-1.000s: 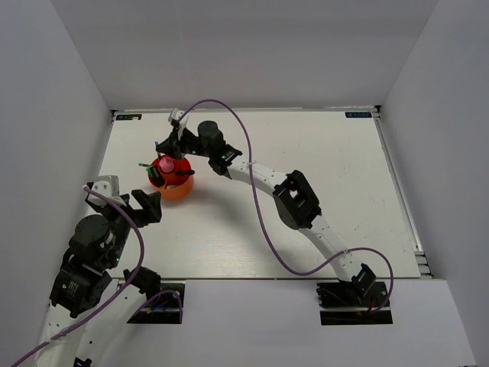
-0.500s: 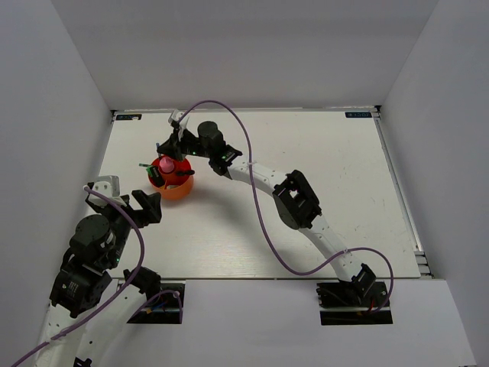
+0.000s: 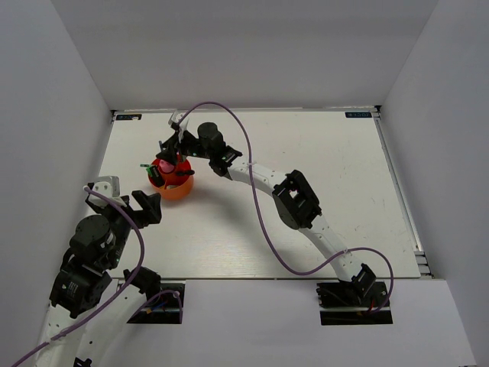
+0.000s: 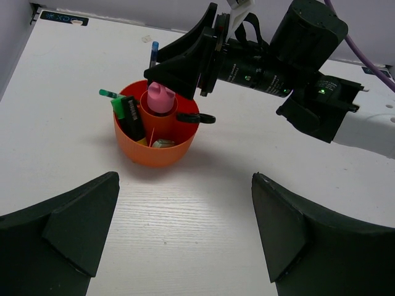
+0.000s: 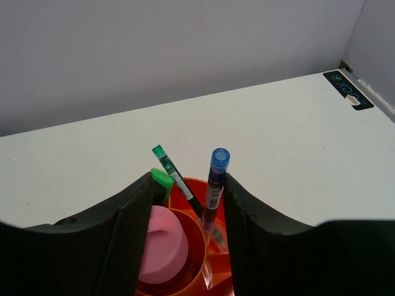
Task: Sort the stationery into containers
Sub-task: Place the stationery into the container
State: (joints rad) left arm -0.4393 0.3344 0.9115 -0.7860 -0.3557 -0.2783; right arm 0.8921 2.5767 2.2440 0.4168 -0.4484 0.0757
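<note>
The round red-orange organiser (image 3: pixel 173 186) (image 4: pixel 154 148) (image 5: pixel 192 280) stands on the white table (image 3: pixel 336 160) in the left part of the overhead view, toward the far edge. In its middle tube stands the pink-capped glue stick (image 4: pixel 158 98) (image 5: pixel 162 246). A black highlighter with a green cap (image 4: pixel 126 111) (image 5: pixel 162 180) leans in the outer ring at the left of the left wrist view, with a thin green pen (image 4: pixel 108 94) (image 5: pixel 174 174) slanting out beside it. A blue-capped pen (image 5: pixel 216 176) stands nearly upright in the ring, and the black loop of a scissors handle (image 4: pixel 200 118) pokes over the rim on the right of that view. The right gripper (image 3: pixel 170 149) (image 4: pixel 163 71) (image 5: pixel 188 185) hangs directly over the organiser, its fingers parted on either side of the two pens; the blue-capped pen stands right against the finger on the right of the wrist frame, but it is not pinched between the two. The left gripper (image 3: pixel 126 197) (image 4: pixel 185 179) sits nearer the bottom left of the overhead view, apart from the organiser, fingers spread wide and holding nothing.
</note>
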